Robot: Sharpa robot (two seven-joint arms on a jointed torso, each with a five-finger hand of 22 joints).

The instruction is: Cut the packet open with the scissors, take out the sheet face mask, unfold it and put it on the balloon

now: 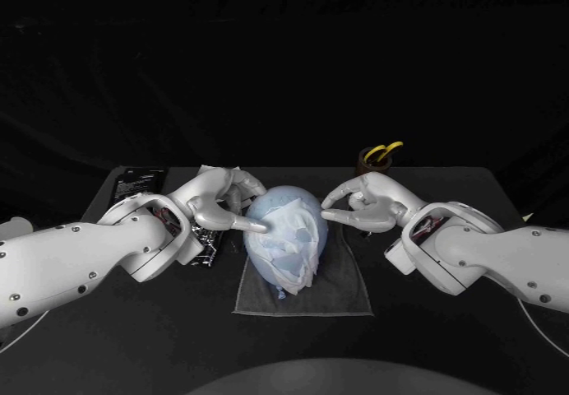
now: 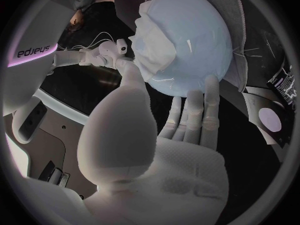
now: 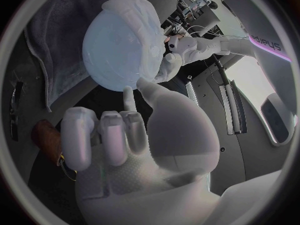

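packet, black with pale print, lies flat at the far left corner of the counter, well apart from the rest. next, the left hand sits against the left flank of the balloon. its thumb tip rests on the edge of the sheet mask, while the other fingers lie straight along the balloon's end, apart from the thumb — nothing is clamped between them. the pale blue balloon lies lengthwise in the middle on a grey towel, with the white mask draped in crumpled folds over its top and near end. on its right flank the right hand touches it with the thumb and one finger, tips close together, the remaining fingers curled in — whether they nip any of the mask i cannot tell. behind that hand, yellow-handled scissors stand upright in a brown holder.
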